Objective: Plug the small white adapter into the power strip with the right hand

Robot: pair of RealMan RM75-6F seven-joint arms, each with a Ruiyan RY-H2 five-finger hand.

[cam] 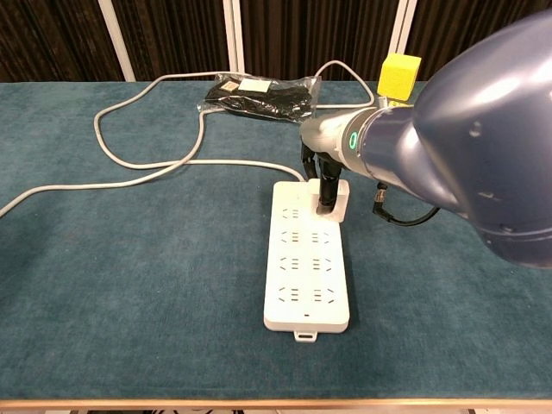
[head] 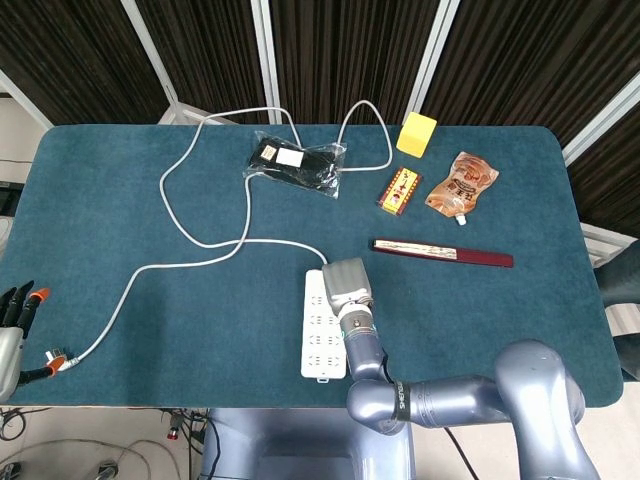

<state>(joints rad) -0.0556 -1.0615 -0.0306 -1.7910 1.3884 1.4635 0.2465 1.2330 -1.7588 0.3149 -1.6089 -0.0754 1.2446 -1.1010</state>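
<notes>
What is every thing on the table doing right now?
Small white adapter: sitting on the power strip's far end, held by the right hand.
Power strip: flat on the table, other sockets free.
Right hand: fingers down on the adapter.
Left hand: over the table's near left corner, holding nothing.
White cable: looped loosely across the table.

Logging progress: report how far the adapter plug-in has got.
Done: the small white adapter is at the power strip's far end, right side. In hand: the right hand holds it there from above. Left: whether it is fully seated cannot be told; release follows.
</notes>
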